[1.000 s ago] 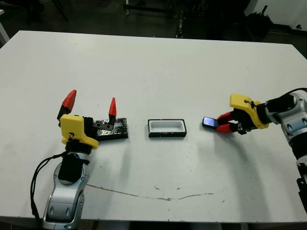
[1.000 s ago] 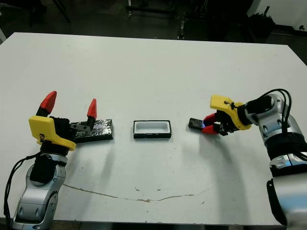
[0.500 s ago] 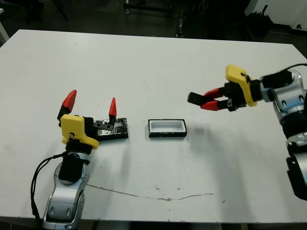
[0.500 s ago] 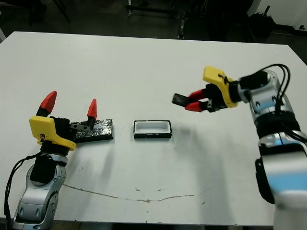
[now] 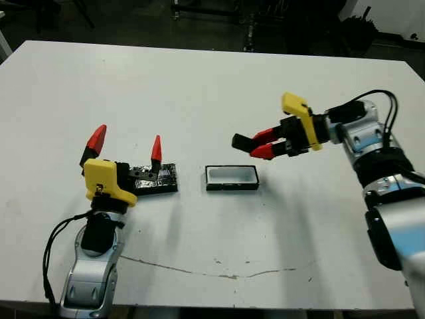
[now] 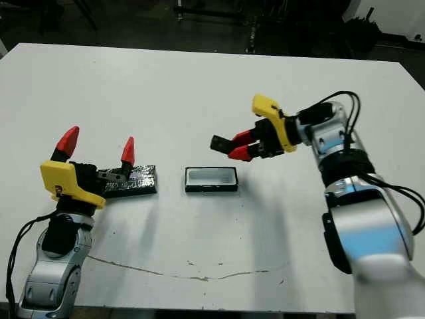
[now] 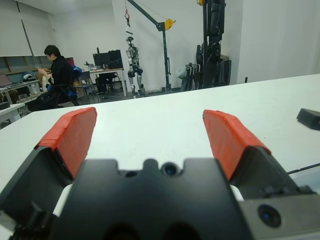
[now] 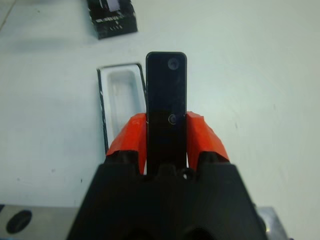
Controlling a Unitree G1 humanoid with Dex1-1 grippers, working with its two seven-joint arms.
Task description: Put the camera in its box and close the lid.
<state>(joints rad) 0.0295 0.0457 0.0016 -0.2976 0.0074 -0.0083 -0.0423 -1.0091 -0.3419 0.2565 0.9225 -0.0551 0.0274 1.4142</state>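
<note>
red fingers (image 8: pixel 131 134) of the right gripper (image 5: pixel 264 143) pinch the camera (image 8: pixel 166 105) above the box (image 5: pixel 231 177) for lowering in (left fingers (image 5: pixel 155 148) spread).

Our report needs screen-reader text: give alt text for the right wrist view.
The right gripper pinches the camera between its red fingers, above a white table. The open box lies just beside the camera's line, and the lid lies farther off.
</note>
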